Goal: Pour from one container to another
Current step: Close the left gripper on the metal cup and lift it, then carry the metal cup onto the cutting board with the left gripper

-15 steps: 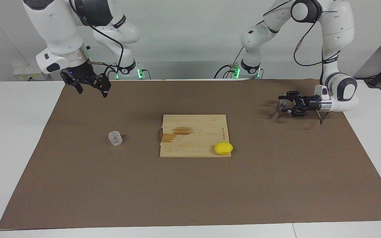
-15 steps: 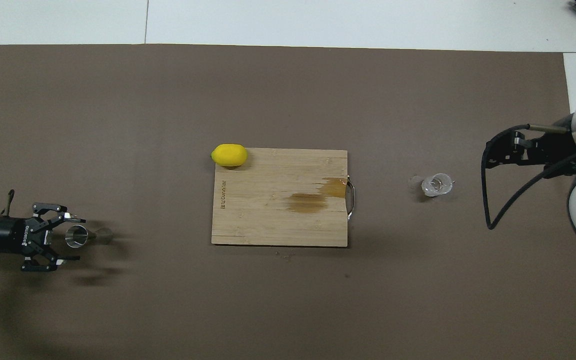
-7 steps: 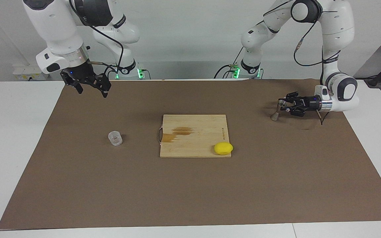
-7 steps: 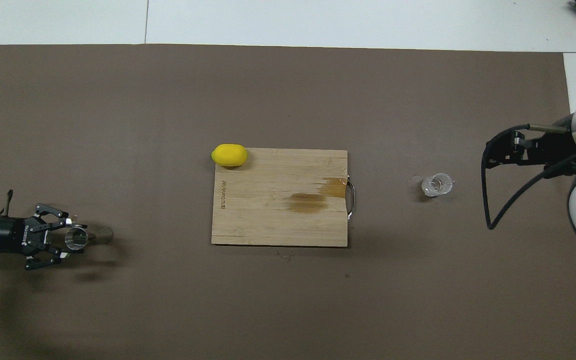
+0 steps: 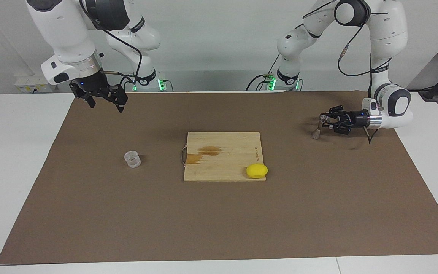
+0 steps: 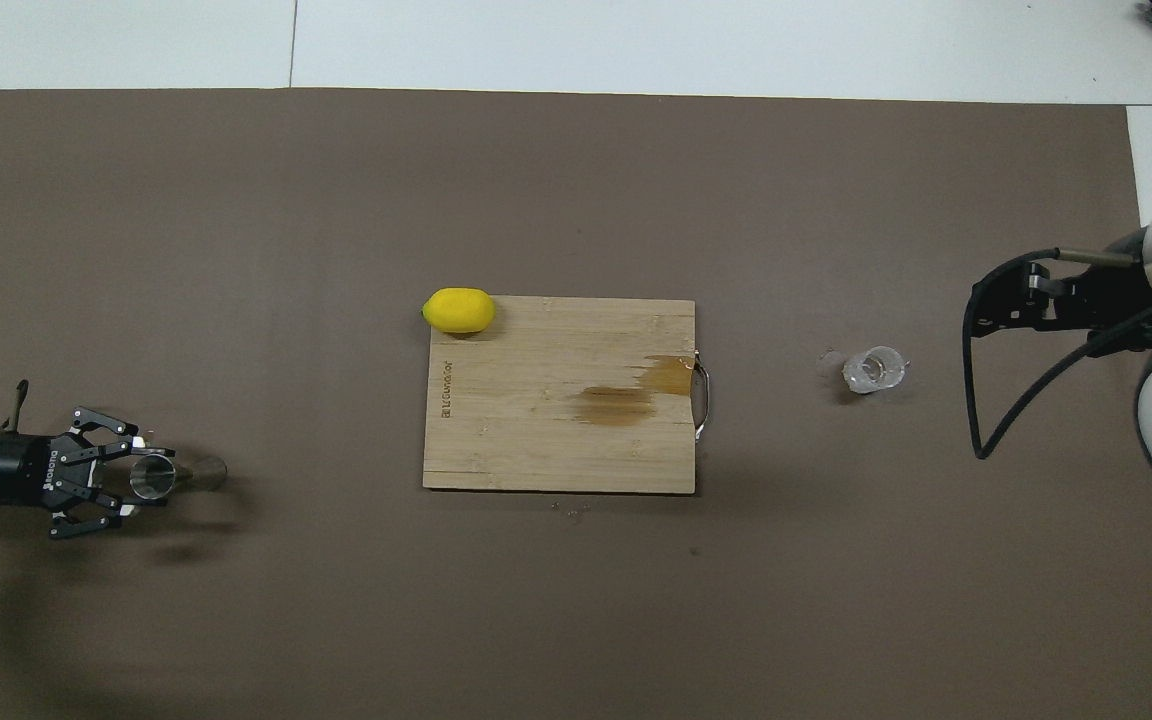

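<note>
Silver hourglass-shaped steel jigger point(image 5: 317, 128) clamped in the left gripper point(image 5: 324, 122) at the left arm's end of the counter, right gripper point(image 5: 104, 101) spread wide, hanging above the brown mat; overhead, small clear textured cup point(image 6: 873, 369) standing beside the wooden cutting board point(image 6: 559, 396).

Small silver hourglass-shaped steel jigger point(image 5: 317, 129): upper cone partly hidden by left gripper point(image 5: 323, 122). Short clear textured cup point(image 6: 873, 369): contents too small to tell. Right arm's black gripper point(image 6: 1001, 305) partly hidden by its own arm and cable in overhead view; fingertips unclear there.
</note>
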`<state>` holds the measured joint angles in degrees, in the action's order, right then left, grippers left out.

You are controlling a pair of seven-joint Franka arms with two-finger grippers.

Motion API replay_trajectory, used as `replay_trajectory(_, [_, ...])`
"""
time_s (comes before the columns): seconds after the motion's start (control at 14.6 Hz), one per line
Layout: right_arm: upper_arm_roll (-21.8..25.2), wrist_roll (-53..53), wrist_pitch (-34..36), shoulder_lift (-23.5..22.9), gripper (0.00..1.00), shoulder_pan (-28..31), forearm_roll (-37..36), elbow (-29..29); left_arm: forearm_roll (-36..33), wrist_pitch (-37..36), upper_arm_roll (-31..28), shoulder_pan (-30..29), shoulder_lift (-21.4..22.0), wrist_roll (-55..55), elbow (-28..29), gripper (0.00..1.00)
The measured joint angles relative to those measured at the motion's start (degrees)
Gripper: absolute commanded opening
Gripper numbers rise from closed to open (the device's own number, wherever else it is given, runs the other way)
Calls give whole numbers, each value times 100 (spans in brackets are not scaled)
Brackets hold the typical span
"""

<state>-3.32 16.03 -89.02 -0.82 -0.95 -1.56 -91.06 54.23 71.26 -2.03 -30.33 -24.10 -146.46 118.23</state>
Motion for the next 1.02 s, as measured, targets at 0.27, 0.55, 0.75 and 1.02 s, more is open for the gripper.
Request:
replay_trajectory(0.27, [0,0,0,0,100,0,0,0,133,-51,48,143,1,128,-72,24])
replay_trajectory(0.55, [0,0,0,0,100,0,0,0,319,-125,59,351,1,143,-103,21])
replay_trajectory(0.75, [0,0,0,0,100,0,0,0,709,-219,68,689,12,144,-104,19])
replay_trajectory(1.02, [0,0,0,0,100,0,0,0,1466,-196,77,1528,33,388,-109,19])
